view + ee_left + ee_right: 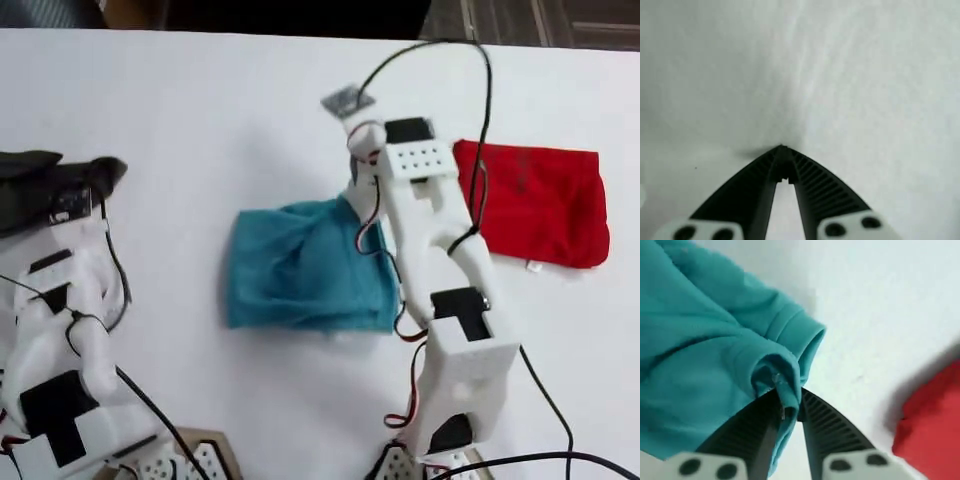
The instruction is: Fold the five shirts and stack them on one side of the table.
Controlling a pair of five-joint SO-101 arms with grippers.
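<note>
Right gripper (789, 409) pinches teal shirt (700, 355) hem.
Thin bite may slip mid-fold (red shirt (535, 200) lies at three o'clock); left gripper (783, 176) closed, empty.

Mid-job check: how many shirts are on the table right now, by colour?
Teal shirt: 1, pinched in the right gripper
Red shirt: 1
Dark shape at the table's left edge: I cannot tell whether it is cloth, or how many pieces if so
Total: 2 cloth items in view, leaving the dark shape uncounted
</note>
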